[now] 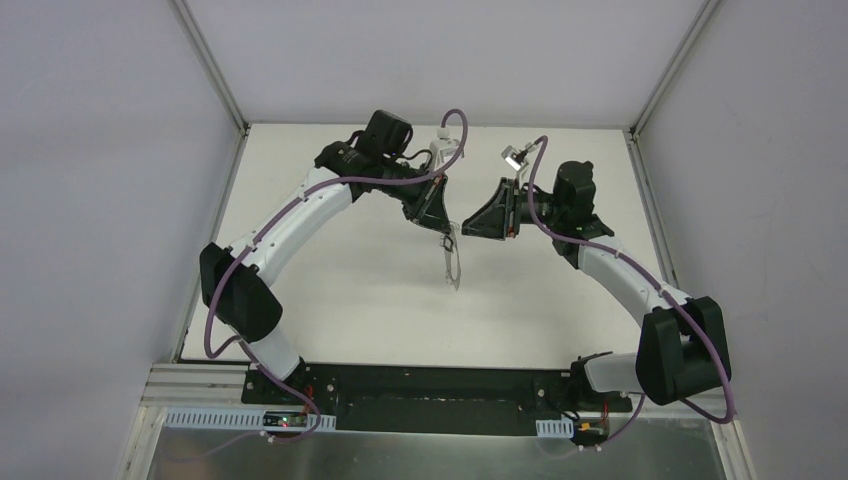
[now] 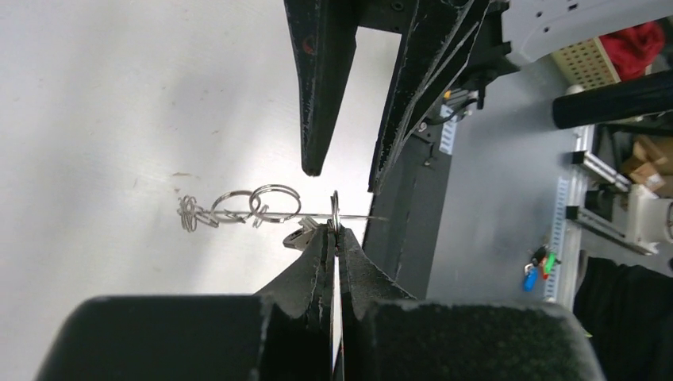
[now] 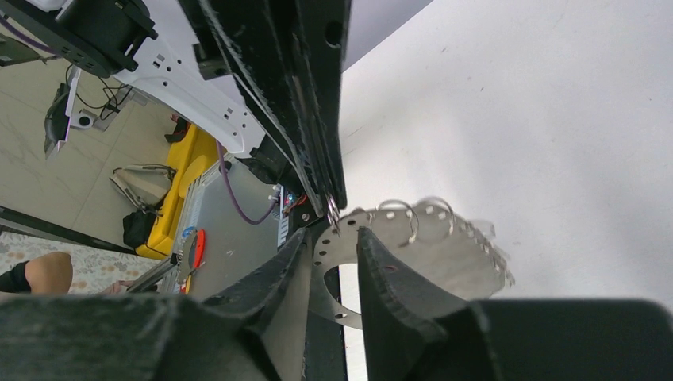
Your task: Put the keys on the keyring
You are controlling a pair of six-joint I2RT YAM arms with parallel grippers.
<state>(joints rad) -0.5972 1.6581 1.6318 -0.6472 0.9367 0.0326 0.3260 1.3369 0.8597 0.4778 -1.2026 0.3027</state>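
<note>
The keyring (image 1: 452, 264) is a thin flat grey loop with small silvery rings on its rim, hanging above the table. In the left wrist view it is edge-on (image 2: 238, 213). In the right wrist view its holed rim (image 3: 444, 254) shows. My left gripper (image 1: 444, 232) is shut on its edge at a small ring (image 2: 335, 208). A small silvery piece (image 2: 300, 236) sticks out beside the left fingertips (image 2: 325, 246). No black key head shows. My right gripper (image 1: 467, 225) is open, its tips (image 3: 343, 234) facing the loop's rim beside the left gripper (image 3: 333, 198).
The white table (image 1: 350, 290) lies under both grippers. Grey walls and metal posts (image 1: 212, 60) close in the back and sides. The black base rail (image 1: 440, 385) runs along the near edge. Floor clutter (image 3: 159, 206) lies off the table.
</note>
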